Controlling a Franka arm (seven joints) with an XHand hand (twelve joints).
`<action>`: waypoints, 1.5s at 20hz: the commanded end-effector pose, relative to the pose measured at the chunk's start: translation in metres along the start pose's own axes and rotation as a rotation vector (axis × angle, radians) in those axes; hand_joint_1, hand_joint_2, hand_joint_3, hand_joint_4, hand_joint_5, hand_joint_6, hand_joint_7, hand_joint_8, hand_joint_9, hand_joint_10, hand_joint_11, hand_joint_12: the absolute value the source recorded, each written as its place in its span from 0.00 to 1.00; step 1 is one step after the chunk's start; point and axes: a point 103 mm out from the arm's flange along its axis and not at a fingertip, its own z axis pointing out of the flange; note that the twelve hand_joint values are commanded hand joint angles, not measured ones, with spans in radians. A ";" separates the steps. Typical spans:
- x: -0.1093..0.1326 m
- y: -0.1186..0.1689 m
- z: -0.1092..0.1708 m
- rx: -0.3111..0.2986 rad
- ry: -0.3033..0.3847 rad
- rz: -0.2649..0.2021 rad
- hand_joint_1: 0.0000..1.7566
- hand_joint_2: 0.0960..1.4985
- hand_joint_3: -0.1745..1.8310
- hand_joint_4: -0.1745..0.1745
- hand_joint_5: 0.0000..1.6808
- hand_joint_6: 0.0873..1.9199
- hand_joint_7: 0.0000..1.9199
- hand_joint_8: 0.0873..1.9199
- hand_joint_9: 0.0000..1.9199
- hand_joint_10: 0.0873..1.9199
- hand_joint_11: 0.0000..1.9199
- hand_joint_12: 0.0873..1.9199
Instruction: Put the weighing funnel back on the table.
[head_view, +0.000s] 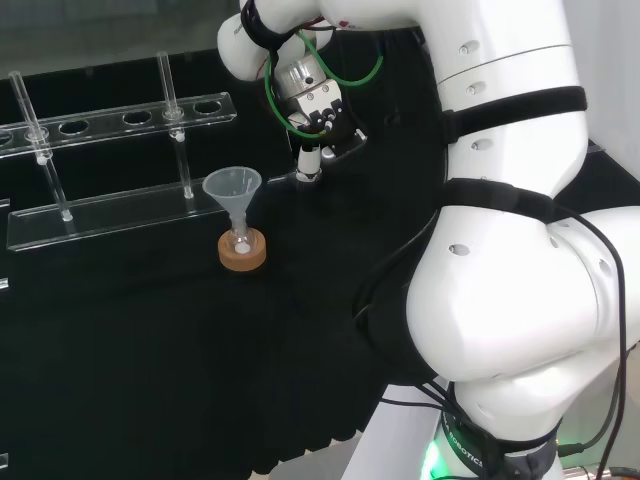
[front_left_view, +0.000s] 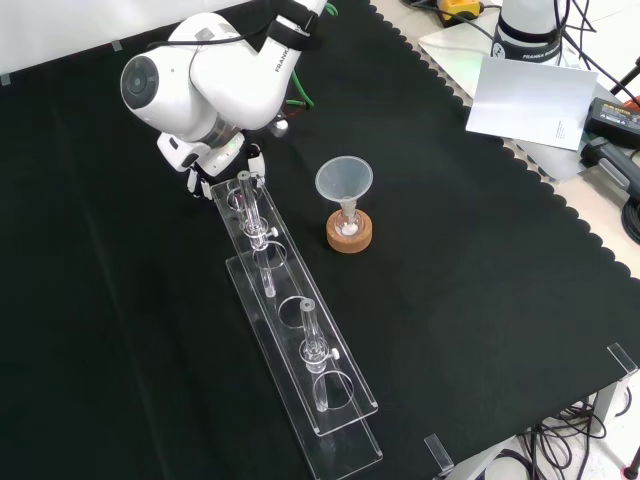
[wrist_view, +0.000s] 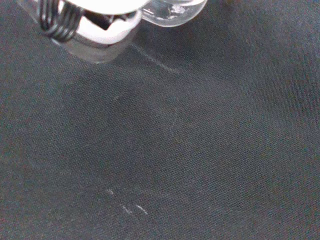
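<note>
Weighing funnel (wrist_view: 172, 9) showed in the wrist view as a small clear piece tucked against the white part of the hand (head_view: 322, 115), with the cloth (wrist_view: 165, 150) close beneath. In the head view the hand hung low over the cloth, just beside the right end of the rack (head_view: 110, 215) and to the right of the funnel (head_view: 233, 188). Its fingers (head_view: 310, 162) were curled in. I judged them closed on the weighing funnel, though the clear piece was hard to make out there. Whether it touched the cloth could not be told. The carry and most of the lowering looked done. Left, by my reading: set it down, let go, and lift the hand clear.
</note>
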 end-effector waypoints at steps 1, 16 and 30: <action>0.001 0.000 0.000 0.007 -0.002 0.003 0.64 0.44 0.35 1.00 0.78 0.26 0.32 0.31 0.58 0.03 0.53 0.43; -0.006 -0.014 -0.002 -0.014 0.061 -0.052 0.52 0.44 0.28 0.52 0.47 0.32 0.26 0.32 0.51 0.04 0.43 0.50; -0.003 -0.045 -0.026 -0.063 0.075 -0.054 0.46 0.37 0.31 0.48 0.24 0.14 0.17 0.32 0.38 0.15 0.30 0.60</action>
